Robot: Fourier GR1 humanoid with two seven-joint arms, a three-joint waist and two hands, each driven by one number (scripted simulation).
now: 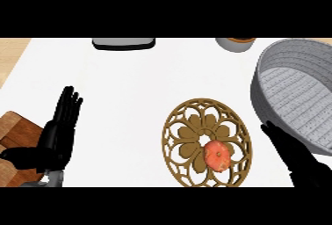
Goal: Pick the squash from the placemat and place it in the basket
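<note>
Head view, looking steeply down on a white surface [130,88].

Item: squash [218,155]. Small, orange-red, rounded. Lies on the placemat, in its lower right part, untouched by either hand.

Item: placemat [207,143]. Round, golden-brown openwork with a flower pattern at its middle and looped tracery round the rim; the white surface shows through the gaps. Sits right of centre, toward the near edge.

Item: basket [295,94]. Grey, woven, with a deep wall and ribbed inside. Stands at the right edge of the view, just beside the placemat's upper right rim, partly cut off by the frame.

Item: right hand [298,160]. Black, enters from the lower right corner. Fingers straight and relaxed, holding nothing, tips pointing up toward the basket's near wall. It lies between the placemat's right rim and the basket, near the squash but apart from it.

Item: left hand [58,132]. Black, at the left of the view, fingers straight and pointing up, holding nothing, at rest.

Item: wooden board [16,132]. Brown, at the lower left edge, partly under the left hand.

Item: dark tray-like object [123,43]. At the far edge, cut off by the frame; kind not discernible.

Item: small grey bowl [235,44]. At the far edge, right of centre, with an orange-brown inside; partly cut off.
</note>
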